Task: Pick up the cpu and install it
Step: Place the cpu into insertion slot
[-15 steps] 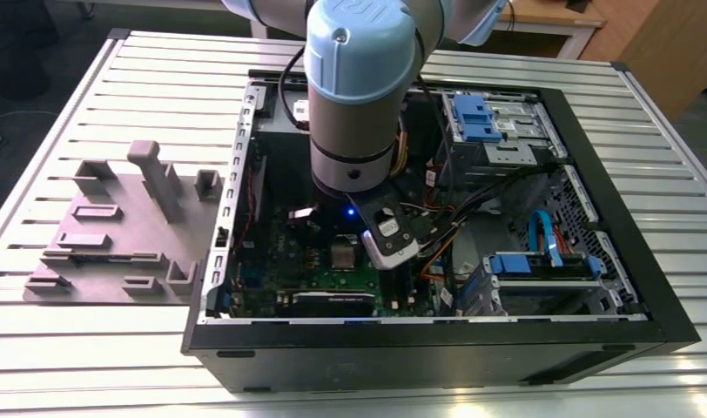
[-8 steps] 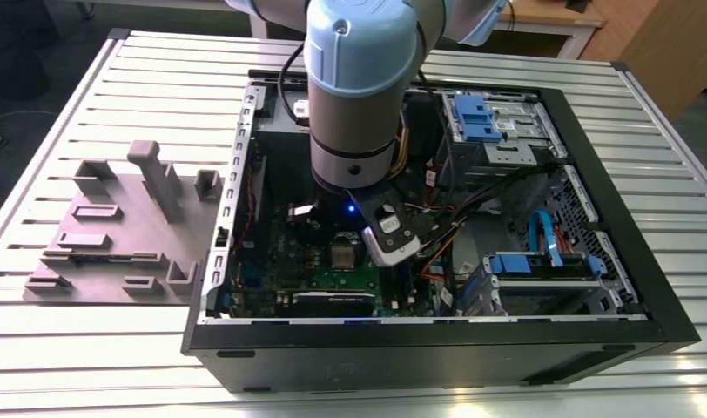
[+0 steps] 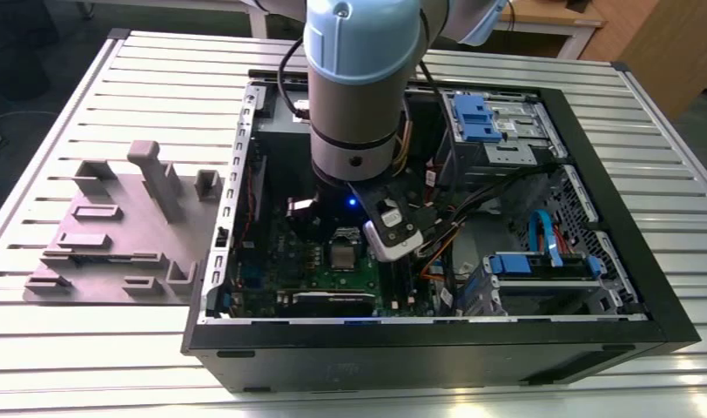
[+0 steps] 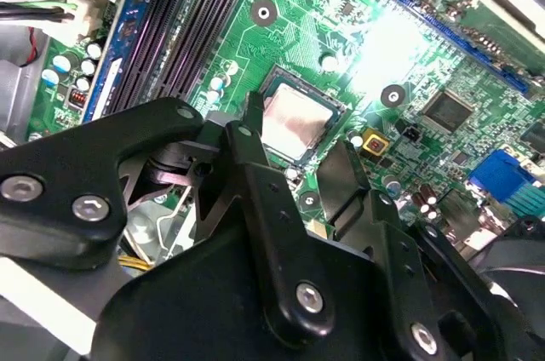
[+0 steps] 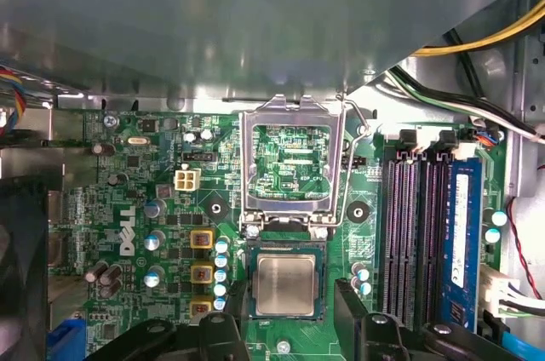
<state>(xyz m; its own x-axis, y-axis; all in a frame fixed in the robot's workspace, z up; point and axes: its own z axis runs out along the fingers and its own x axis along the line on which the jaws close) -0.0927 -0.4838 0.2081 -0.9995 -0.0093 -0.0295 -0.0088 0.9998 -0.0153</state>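
The cpu [image 5: 285,284] lies flat in its socket on the motherboard [image 5: 145,199], silvery top up, inside the open case [image 3: 447,348]. The jaws stand one on each side of it, a little wider than the chip. From both wrist views I judge them to be clear of its edges and holding nothing. Just beyond the chip the socket frame [image 5: 292,161] is swung up and open, with its wire lever [image 5: 362,135] beside it, so nothing clamps the cpu down yet. The memory slots [image 5: 413,233] run alongside.

The risk I see is a jaw catching the chip's edge or the socket rim. With the frame open, a nudge could tip or skew the cpu and harm the contacts beneath.

The grey tray [image 3: 110,235] sits on the table [image 3: 86,348], to the exterior view's left of the case.
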